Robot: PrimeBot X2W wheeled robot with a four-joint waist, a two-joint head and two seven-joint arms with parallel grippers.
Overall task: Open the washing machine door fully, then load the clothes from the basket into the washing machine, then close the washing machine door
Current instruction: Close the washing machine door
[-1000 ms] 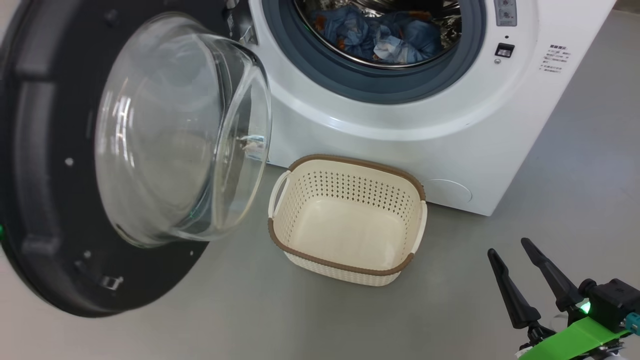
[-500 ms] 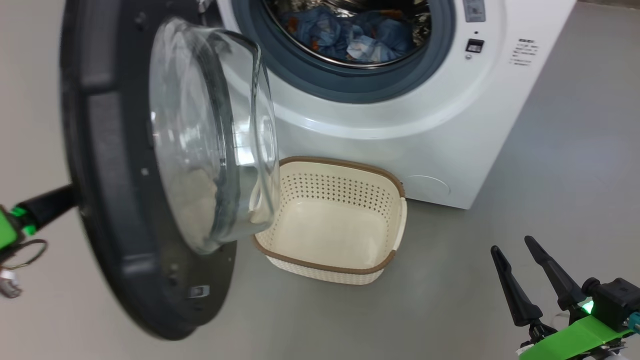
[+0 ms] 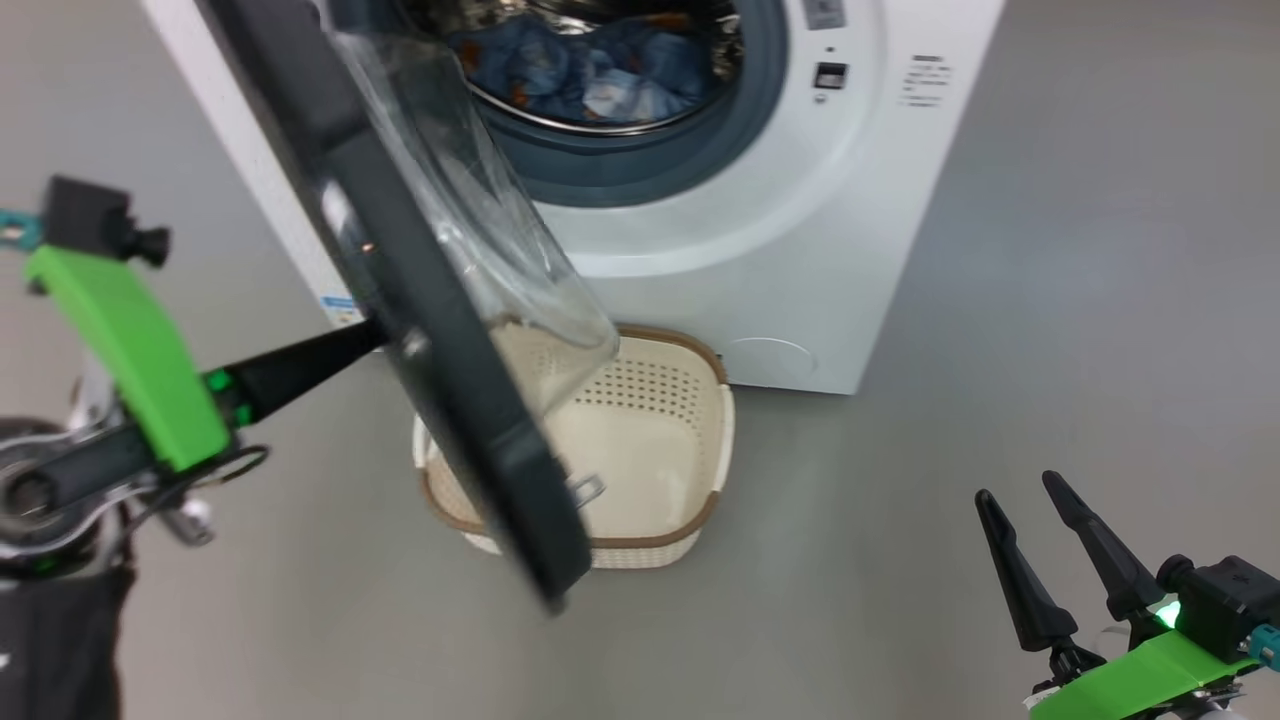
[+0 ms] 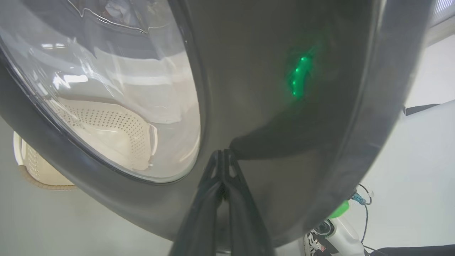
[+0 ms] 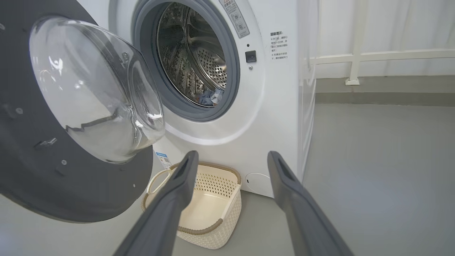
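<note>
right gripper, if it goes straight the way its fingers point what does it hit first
Most likely the washing machine, its white front just below the grey gasket. The right gripper aims past the open door; the basket sits lower, probably under that line, though depth is unclear.

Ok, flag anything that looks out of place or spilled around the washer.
Nothing spilled or damaged. The basket sits empty on the floor, and the clothes lie in the washing machine. One oddity: the washing machine door hangs half-swung across the basket; whether they touch I cannot tell.
</note>
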